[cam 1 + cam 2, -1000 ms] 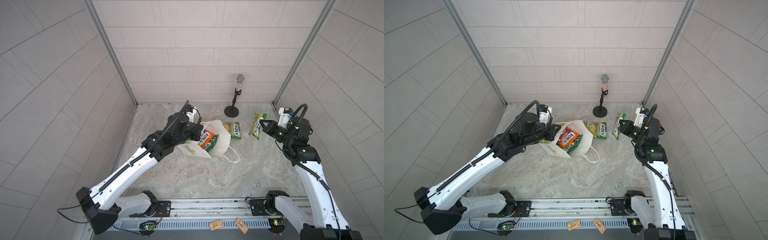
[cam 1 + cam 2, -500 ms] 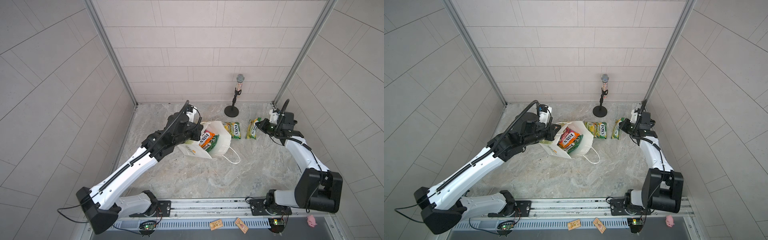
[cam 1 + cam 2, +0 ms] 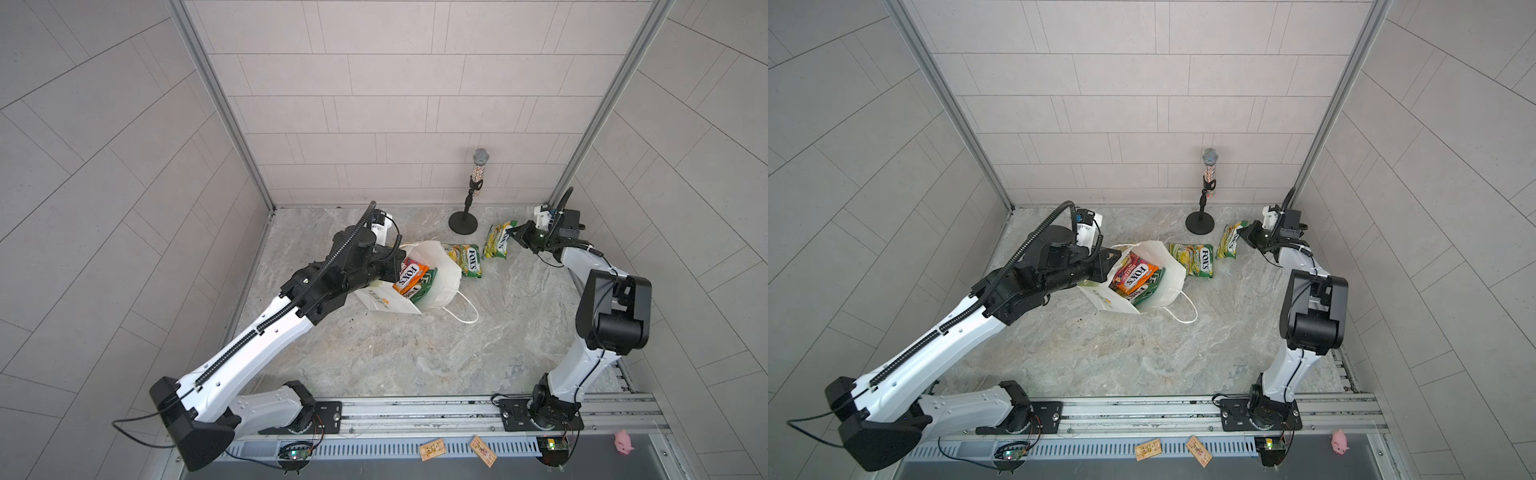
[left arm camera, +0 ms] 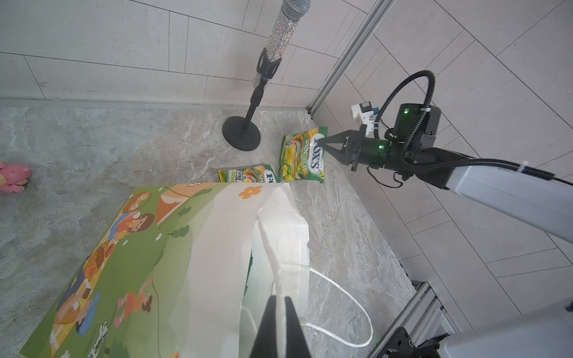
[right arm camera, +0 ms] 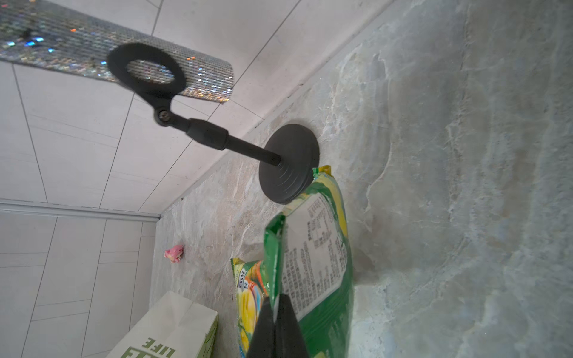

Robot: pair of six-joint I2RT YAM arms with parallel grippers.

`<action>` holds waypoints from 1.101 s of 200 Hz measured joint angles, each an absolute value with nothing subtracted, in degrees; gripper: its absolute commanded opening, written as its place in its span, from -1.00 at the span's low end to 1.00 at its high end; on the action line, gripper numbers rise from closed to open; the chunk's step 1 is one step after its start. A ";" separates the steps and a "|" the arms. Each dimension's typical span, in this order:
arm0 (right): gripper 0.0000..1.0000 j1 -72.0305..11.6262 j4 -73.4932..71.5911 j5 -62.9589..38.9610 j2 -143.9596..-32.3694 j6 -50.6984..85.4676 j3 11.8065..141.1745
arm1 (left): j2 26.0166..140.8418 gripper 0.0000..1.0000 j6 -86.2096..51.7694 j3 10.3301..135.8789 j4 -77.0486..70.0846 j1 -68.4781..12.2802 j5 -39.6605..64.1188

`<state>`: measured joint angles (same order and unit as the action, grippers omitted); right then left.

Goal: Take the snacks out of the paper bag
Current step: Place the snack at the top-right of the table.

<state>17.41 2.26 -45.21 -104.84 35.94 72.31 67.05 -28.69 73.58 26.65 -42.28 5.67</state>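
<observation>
Though well under way, not finished yet. Furthest left, left gripper (image 4: 279,302) pinched thin on the rim of the paper bag (image 3: 386,302), keeping the tilted bag's mouth spread open at mid-table. Inside, yet to be taken out: an orange FOX'S packet (image 3: 409,274) on top, a dark green packet (image 3: 424,289) tucked under it. Just beside the bag's far side, already out and flat on the marble table (image 3: 374,365): a yellow-green FOX'S packet (image 3: 466,258). Behind that, a microphone stand (image 3: 463,224) by the back wall. Next right, a second yellow-green packet (image 3: 498,246) standing on edge, nipped by its upper edge in the right gripper (image 3: 514,236), jaws closed flat on the foil. So two out, or nearly, and at least two to go. Gripped packet's lower edge either touching the table or just clear of it: impossible to tell. Bottom of the bag hidden under the top packets, so any further snacks unknown. Dark green packet's lettering mostly covered. Left jaws' tips half masked by the bag rim in both top views; the pinch plain only from the left wrist view
</observation>
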 measured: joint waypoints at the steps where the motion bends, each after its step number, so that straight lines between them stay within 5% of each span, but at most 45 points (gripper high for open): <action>1: -1.00 17.52 2.20 -45.28 -105.16 36.01 72.34 | 67.05 -1.00 -28.69 73.58 26.63 -42.30 5.69; 134: -1.00 26.17 18.79 -36.34 -115.07 24.73 78.15 | 67.20 -1.00 -28.73 73.58 26.61 -42.30 5.96; 220: 0.18 26.15 22.06 -31.05 -111.74 23.09 74.65 | 67.20 -1.00 -28.73 73.58 26.59 -42.30 6.31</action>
<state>26.15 22.06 -31.05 -111.74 23.09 74.65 67.20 -28.73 73.58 26.59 -42.30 6.31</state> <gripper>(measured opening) 0.553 0.042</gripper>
